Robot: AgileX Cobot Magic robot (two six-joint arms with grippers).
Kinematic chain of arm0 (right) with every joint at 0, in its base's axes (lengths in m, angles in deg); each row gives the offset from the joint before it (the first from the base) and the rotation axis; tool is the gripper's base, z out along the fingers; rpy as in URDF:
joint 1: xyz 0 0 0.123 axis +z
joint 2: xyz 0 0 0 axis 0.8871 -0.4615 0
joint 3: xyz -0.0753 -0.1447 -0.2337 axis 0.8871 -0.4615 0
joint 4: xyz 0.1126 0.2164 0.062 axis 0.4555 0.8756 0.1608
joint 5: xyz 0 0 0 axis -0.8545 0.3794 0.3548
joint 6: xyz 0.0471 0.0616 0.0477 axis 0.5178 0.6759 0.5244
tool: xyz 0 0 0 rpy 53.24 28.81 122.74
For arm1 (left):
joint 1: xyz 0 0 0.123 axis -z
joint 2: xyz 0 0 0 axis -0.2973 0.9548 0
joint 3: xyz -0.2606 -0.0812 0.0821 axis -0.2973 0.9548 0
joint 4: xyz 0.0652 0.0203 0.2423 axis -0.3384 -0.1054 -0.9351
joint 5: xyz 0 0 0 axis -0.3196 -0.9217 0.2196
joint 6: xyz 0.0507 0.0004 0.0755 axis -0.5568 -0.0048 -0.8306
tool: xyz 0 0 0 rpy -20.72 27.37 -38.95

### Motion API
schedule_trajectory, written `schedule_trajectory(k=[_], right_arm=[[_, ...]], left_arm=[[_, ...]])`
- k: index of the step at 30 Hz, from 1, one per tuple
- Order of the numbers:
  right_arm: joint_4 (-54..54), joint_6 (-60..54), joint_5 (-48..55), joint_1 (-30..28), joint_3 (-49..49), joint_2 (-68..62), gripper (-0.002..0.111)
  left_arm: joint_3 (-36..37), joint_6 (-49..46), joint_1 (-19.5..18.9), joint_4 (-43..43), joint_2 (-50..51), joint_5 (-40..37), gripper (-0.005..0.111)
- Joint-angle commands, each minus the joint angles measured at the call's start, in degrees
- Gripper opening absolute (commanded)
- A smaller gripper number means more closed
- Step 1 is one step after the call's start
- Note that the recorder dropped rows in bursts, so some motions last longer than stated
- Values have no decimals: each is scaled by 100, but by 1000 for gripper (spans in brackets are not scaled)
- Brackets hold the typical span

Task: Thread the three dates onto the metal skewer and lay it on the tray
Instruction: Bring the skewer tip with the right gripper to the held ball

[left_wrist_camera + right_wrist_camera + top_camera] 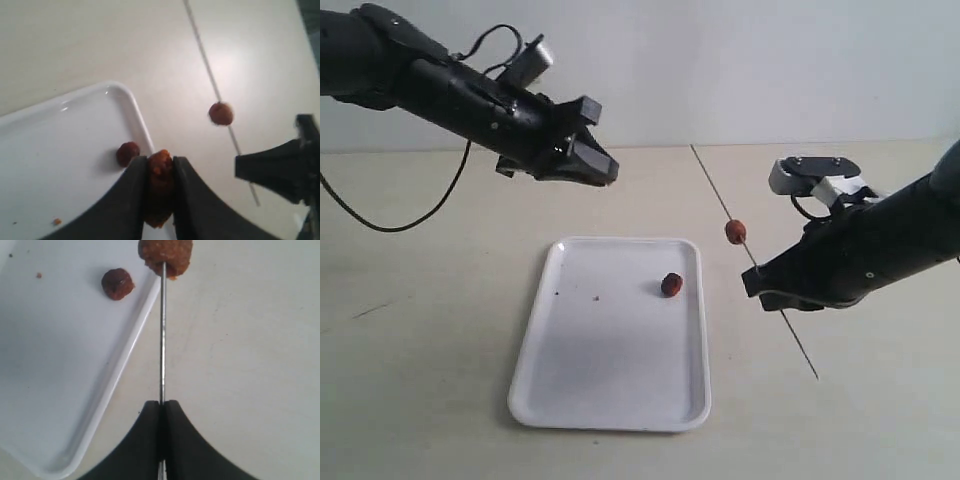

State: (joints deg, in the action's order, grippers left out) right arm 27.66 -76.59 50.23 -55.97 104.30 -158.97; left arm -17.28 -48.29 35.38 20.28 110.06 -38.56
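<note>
My left gripper (160, 161) hangs above the far edge of the white tray (610, 340), shut on one reddish-brown date (160, 186). A darker date (671, 284) lies on the tray near its far right corner. My right gripper (162, 404), to the right of the tray, is shut on the thin metal skewer (162, 340) and holds it slanting above the table. One date (735, 232) is threaded on the skewer (712, 180), a short way beyond the right fingertips. The left gripper (600, 165) is well apart from the skewer's far tip.
The beige table (440, 240) lies around the tray. Small dark crumbs (597, 297) dot the tray's far left part. The left arm's black cable (410, 215) loops down at the far left, and a pale wall (740, 70) stands behind.
</note>
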Motion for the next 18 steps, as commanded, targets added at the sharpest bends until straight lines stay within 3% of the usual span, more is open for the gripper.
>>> schedule_trajectory(k=[1, 11, 18], right_arm=[[1198, -1346, 360, 14, -302, 41, 0], [2884, -3359, 855, 14, -942, 41, 0], [3487, -4152, 1948, 14, -942, 41, 0]], left_arm=[[261, -1095, -329, 1478, -39, -422, 19], [1139, -2286, -794, 3394, 34, -1221, 19], [1213, -2327, -847, 3818, 506, -1634, 19]])
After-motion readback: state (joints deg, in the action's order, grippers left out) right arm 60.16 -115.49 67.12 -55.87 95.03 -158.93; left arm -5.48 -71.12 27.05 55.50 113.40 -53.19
